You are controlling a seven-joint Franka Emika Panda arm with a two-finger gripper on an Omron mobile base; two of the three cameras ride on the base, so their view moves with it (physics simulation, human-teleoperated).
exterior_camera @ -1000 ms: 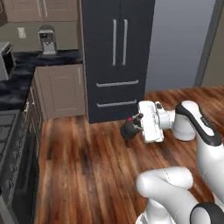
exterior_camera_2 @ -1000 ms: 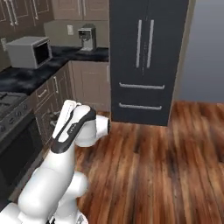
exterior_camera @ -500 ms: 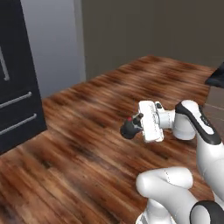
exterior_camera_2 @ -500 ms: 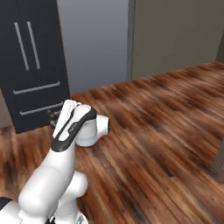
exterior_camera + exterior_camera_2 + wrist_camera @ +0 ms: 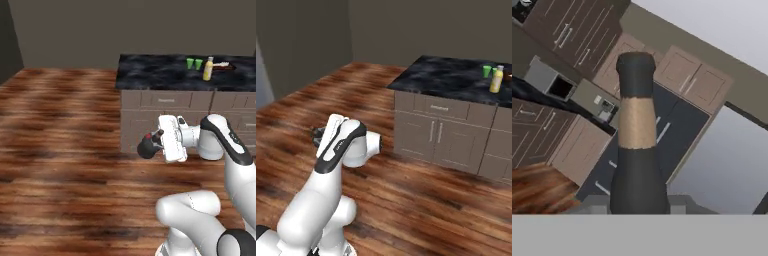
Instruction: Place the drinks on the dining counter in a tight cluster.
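Gripping dark grey narrow-necked bottle (image 5: pixel 637 150), fingers (image 5: pixel 156 142) closed on its body; bottle held out sideways from hand, above wood floor (image 5: pixel 65 150), well short of dining surface (image 5: pixel 165 70). Hand camera: bottle neck with tan band, dark cap, rising between fingers (dark fridge (image 5: pixel 662 135) and beige cabinets behind). Yellow bottle (image 5: pixel 207 69) with pale cap upright on black marble surface, just beside two green cups (image 5: pixel 194 63). Beige drawers (image 5: pixel 165 100) under surface.
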